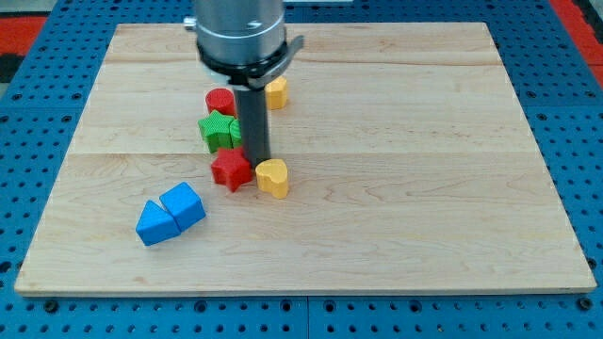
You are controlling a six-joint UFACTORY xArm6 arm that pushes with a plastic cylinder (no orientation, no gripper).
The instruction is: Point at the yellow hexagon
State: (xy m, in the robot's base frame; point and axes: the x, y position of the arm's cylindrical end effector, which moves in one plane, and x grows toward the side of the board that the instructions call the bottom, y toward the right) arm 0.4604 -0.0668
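Observation:
The yellow hexagon point(276, 92) sits near the view's top, partly hidden behind my rod. My tip point(256, 160) rests on the board well below it, between the red star point(231, 170) on its left and the yellow heart point(272, 177) on its lower right. The tip stands close to both of these blocks and apart from the hexagon.
A red cylinder point(220, 102) and a green star point(220, 131) lie left of the rod. Two blue blocks, one a triangle point(154, 224) and one a cube, lie at the lower left. The wooden board point(424, 188) ends at a blue pegboard.

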